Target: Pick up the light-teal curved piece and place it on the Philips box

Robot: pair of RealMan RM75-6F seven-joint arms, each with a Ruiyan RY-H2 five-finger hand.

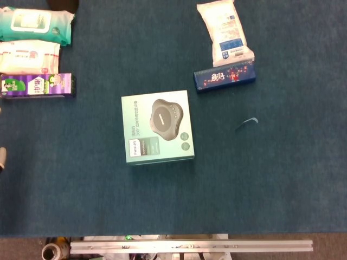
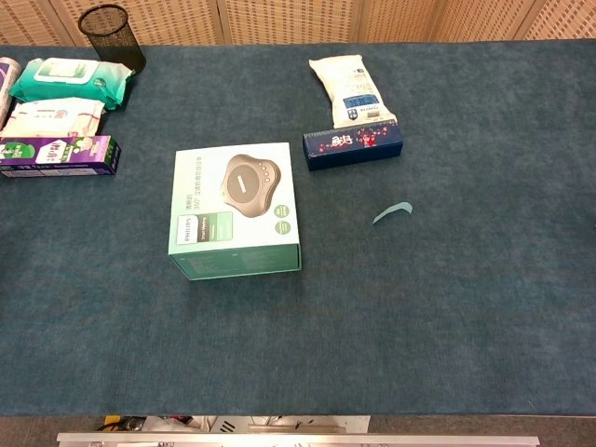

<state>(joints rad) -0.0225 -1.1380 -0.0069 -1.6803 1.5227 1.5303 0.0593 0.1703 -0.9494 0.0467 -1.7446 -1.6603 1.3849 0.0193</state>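
On the blue table [image 2: 447,317], nothing is yet done: the curved piece [image 2: 393,213] lies untouched at three o'clock of the Philips box [image 2: 235,209], while the left hand [image 1: 2,158] is barely seen, its grip untellable, and the right is unseen.

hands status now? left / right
Left hand: only a sliver shows at the head view's left edge; state cannot be told.
Right hand: not in either view.
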